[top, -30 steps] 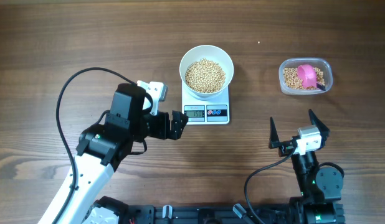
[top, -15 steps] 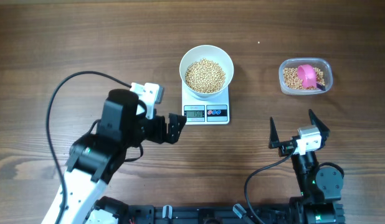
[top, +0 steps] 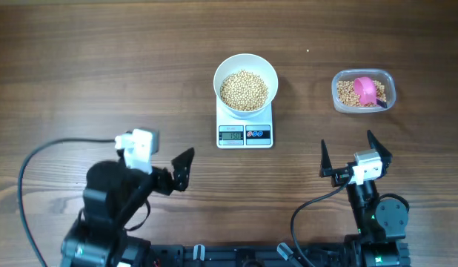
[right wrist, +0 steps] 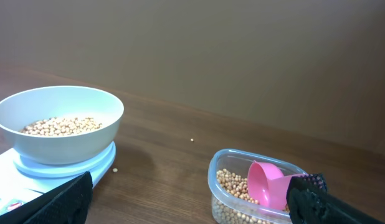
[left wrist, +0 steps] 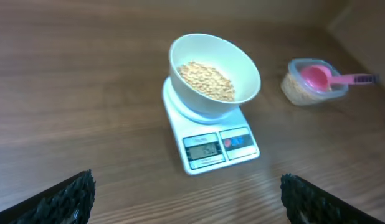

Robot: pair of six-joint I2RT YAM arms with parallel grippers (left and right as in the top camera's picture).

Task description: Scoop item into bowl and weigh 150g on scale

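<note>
Nearest the robot, the left claw (left wrist: 186, 190) hangs wide open above the table (top: 103, 59) and holds nothing. The right claw (top: 347, 141) is spread just as far and is also empty. Beyond and between them sits the scale (top: 245, 133), its display facing the arms. On it stands the white bowl (top: 218, 78), partly filled with beans (top: 244, 89). Off to the right, well apart from the scale, a clear tub (top: 337, 89) holds more beans and a pink scoop (top: 366, 90).
</note>
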